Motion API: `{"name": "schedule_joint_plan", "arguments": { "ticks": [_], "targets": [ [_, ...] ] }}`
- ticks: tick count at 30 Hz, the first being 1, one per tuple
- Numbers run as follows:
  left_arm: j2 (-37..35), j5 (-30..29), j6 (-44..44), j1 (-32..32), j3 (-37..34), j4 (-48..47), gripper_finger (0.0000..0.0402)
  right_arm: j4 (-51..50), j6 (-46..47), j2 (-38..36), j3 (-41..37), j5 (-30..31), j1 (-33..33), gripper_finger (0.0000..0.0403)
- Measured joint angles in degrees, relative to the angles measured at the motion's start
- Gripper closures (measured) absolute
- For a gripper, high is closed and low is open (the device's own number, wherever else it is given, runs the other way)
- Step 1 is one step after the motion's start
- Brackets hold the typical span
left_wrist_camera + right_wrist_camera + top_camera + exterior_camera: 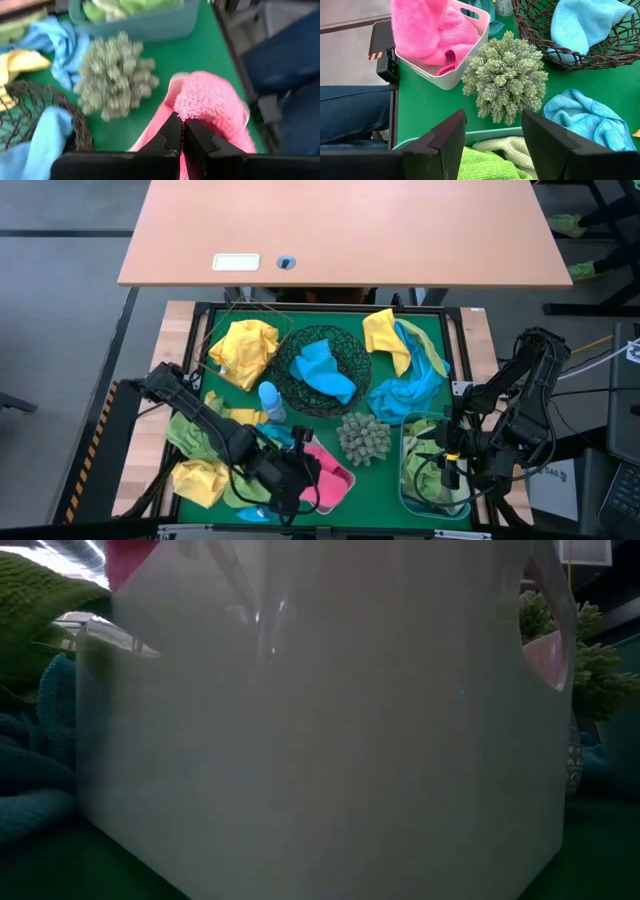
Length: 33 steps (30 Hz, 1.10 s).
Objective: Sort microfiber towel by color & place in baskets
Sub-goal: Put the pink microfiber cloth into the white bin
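Note:
My left gripper (182, 132) is shut on a pink towel (210, 100) over the white tub (349, 476) at the near edge, left of centre. The tub holds another pink towel (457, 35). My right gripper (492, 145) stands open above the translucent blue tub (408, 442) at the near right, where lime green towels (485, 162) lie. A blue towel (322, 368) lies in the black wire bowl (290, 385). A yellow towel (243, 348) rests at the far left. My left gripper pinches a bunched fold of the pink towel (187, 112) between its two fingertips. The fingers slant down toward the table's right side. The towel hangs below them over the white tub (447, 75); whether it is clear of the pink towel inside, I cannot tell.
A spiky grey-green ball (363, 438) sits between the two tubs. A small blue bottle (270, 400) stands by the bowl. Yellow and blue towels (405, 365) lie at the far right, green and yellow ones (198, 478) at the near left. The white tub's wall (320, 740) fills the low view.

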Motion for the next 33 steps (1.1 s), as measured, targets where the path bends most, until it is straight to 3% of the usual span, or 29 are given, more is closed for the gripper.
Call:
{"name": "schedule_joint_plan", "arguments": {
  "ticks": [10,24,33],
  "targets": [
    [4.8,1.5,0.3,2.0,0.0,-4.7,0.0401,-0.1,0.0,0.0,-0.2,0.0,0.0,0.0207],
    [13.8,15.0,4.7,5.6,0.0,-6.3,0.0401,-0.1,0.0,0.0,-0.2,0.0,0.0,0.0207],
    [17.2,16.3,6.5,7.8,-0.1,-7.8,0.0401,0.0,0.0,0.0,-0.2,0.0,0.0,0.0207]
  ]
}}
